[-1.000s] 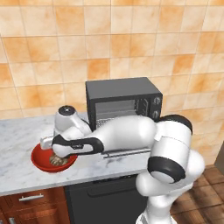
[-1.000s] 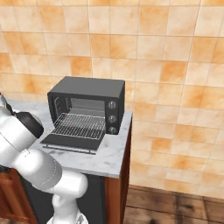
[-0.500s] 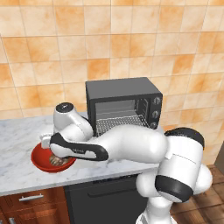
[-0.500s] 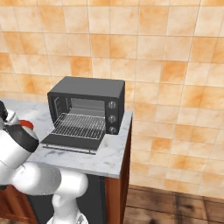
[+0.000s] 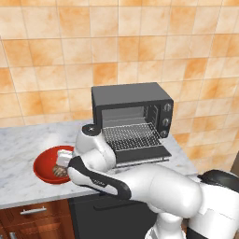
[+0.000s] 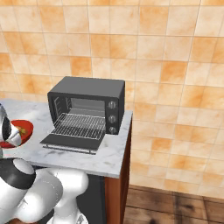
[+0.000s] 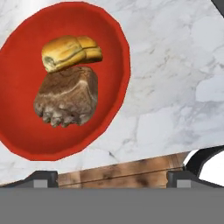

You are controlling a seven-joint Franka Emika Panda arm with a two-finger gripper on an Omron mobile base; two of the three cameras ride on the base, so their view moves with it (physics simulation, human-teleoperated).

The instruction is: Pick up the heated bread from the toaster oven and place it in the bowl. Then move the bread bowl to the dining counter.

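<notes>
The red bowl (image 7: 111, 52) rests on the marble worktop, left of the toaster oven (image 5: 131, 115). In it lie the golden-orange heated bread (image 7: 70, 51) and, touching it, a darker grey-brown piece of meat. My gripper (image 7: 111, 179) hovers open over the bowl's near rim, its fingertips (image 7: 41, 178) wide apart with nothing between them. In the left base view the gripper (image 5: 61, 161) hangs over the bowl (image 5: 43, 167). The oven (image 6: 87, 105) has its door dropped down and its wire rack (image 6: 83, 124) bare. The dining counter is out of view.
The marble worktop (image 5: 23, 144) runs left from the oven, with a black appliance front (image 5: 107, 214) and wooden drawers (image 5: 32, 214) beneath. My arm lies low across the worktop's front edge. The tiled wall (image 6: 166, 65) stands behind; wooden floor (image 6: 175, 205) lies to the right.
The arm's elbow has swung right and dropped lower while the gripper stays over the bowl. The bread and the meat lie as before.
</notes>
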